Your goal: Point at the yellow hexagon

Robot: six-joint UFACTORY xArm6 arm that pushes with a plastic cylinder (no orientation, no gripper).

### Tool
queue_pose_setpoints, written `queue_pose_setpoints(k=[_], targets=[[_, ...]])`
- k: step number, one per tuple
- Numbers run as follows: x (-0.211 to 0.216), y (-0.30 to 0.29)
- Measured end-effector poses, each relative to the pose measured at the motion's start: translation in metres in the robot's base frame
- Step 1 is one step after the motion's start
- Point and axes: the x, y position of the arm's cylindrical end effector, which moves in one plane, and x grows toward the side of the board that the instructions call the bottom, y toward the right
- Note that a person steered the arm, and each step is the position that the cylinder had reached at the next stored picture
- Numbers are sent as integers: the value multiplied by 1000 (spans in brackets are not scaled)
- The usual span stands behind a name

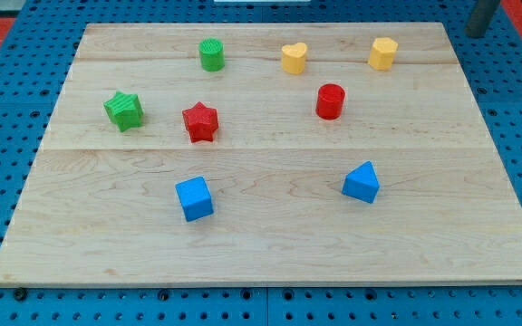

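Two yellow blocks sit at desk's 12–1 o'clock: yellow hexagon [382,52] rightmost, w/ yellow heart [294,58] at its 9; looks light, stiff, slides easy, so approach its side gently; my tip [478,33] at hexagon's 2, no jaws.

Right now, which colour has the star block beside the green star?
Red: the red star sits right of the green star, shown in the camera view.

- Green cylinder [211,55] near the view's top, left of centre.
- Yellow heart-like block [294,58] to its right.
- Red cylinder [330,101] mid-board.
- Green star [123,110] beside red star [200,122].
- Blue cube [194,198] and blue triangular block [362,183] lower down.
- Wooden board [270,244] beneath.
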Motion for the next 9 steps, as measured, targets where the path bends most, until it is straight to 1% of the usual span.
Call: queue_pose_setpoints(k=[2,3,4,5,6,8,9], targets=[[5,6],[17,10],[66,8],[72,-22],[53,-37],[51,-36],[39,-51]])
